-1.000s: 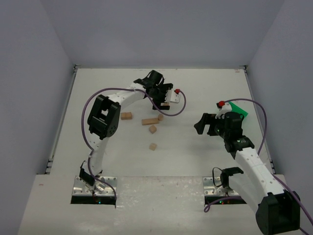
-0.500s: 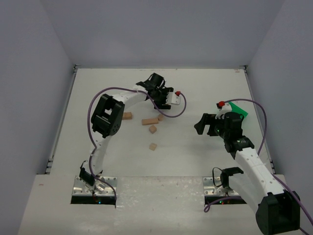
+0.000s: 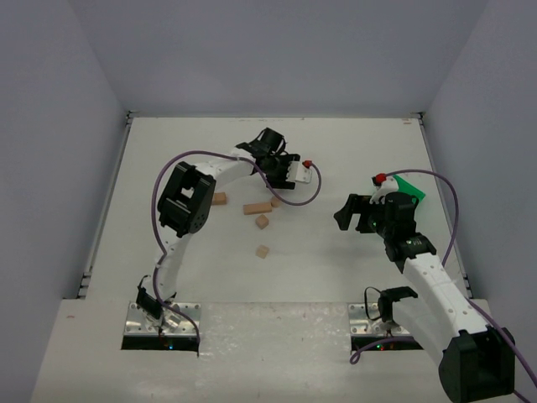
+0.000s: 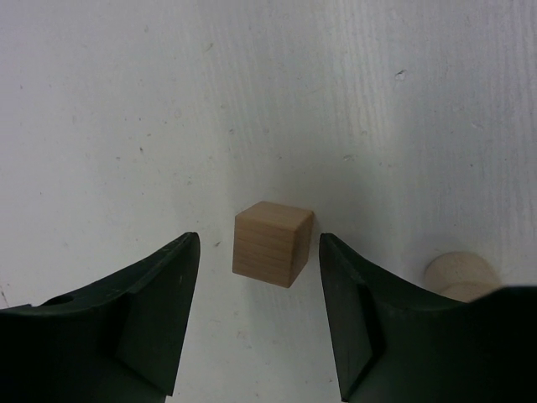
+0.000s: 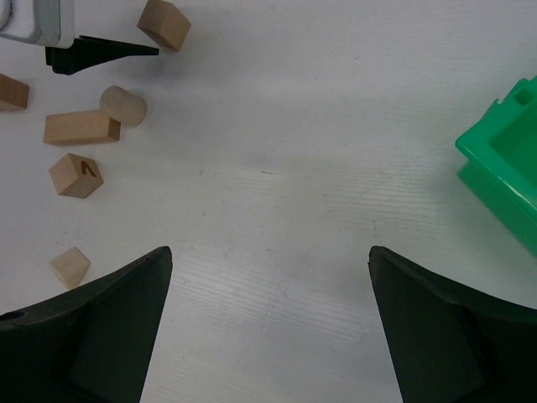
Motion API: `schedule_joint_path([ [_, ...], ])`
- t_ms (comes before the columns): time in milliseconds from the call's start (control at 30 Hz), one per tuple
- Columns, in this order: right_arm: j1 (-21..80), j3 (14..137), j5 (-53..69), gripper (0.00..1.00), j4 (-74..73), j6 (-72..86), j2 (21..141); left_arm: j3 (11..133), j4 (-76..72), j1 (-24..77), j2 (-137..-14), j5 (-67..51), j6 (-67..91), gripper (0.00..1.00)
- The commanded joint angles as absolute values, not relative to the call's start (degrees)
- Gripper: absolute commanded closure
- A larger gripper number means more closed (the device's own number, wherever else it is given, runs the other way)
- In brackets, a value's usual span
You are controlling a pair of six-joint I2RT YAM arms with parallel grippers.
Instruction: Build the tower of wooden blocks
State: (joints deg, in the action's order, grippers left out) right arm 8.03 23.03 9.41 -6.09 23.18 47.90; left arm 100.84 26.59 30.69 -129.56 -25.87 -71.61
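In the left wrist view a small tan wooden cube (image 4: 270, 243) sits on the white table between the tips of my left gripper (image 4: 258, 239). The jaws are open, with a narrow gap on each side of the cube. From above, the left gripper (image 3: 281, 168) reaches down at the back centre and hides that cube. Loose pieces lie just in front of it: a bar (image 3: 258, 207), a cylinder (image 3: 276, 201) and cubes (image 3: 219, 199), (image 3: 263, 222), (image 3: 263, 251). My right gripper (image 3: 348, 214) hangs wide open over bare table, with nothing between its fingers (image 5: 101, 327).
A bright green bin (image 3: 411, 189) stands at the right, behind the right gripper, and shows again as the bin (image 5: 503, 176) in the right wrist view. A wooden cylinder (image 4: 460, 277) lies close beside the left gripper's right finger. Grey walls enclose the table.
The left gripper's jaws have narrowed around the cube, and its wrist has moved slightly down toward the table. The right arm and the loose blocks have not moved.
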Motion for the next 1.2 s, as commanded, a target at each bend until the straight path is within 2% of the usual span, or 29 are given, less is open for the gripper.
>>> schedule_joint_path([
  [0, 8.1, 23.3, 8.1, 0.01, -4.5, 23.7, 47.7, 100.3, 25.2, 31.2, -130.2, -27.4, -73.0, 0.44],
  [100, 8.0, 23.6, 7.8, 0.01, -4.9, 23.8, 48.3, 99.9, 25.2, 31.2, -130.3, -27.3, -72.9, 0.45],
  [300, 8.1, 23.5, 7.6, 0.01, -4.8, 23.9, 47.9, 99.6, 25.0, 31.2, -130.2, -27.2, -72.3, 0.54],
  [567, 8.0, 23.4, 7.2, 0.01, -5.1, 23.8, 47.6, 98.0, 24.9, 32.3, -129.9, -25.0, -73.8, 0.58],
  [733, 8.1, 23.4, 7.4, 0.01, -4.9, 24.0, 47.8, 98.2, 24.8, 32.3, -129.5, -24.5, -72.3, 0.73],
  [1067, 8.1, 23.2, 7.5, 0.01, -4.4, 24.1, 48.1, 99.5, 25.3, 32.1, -125.8, -22.0, -65.6, 0.88],
  [1167, 8.1, 23.2, 7.6, 0.01, -4.2, 24.2, 48.3, 97.6, 27.1, 31.0, -123.4, -21.9, -65.1, 0.88],
])
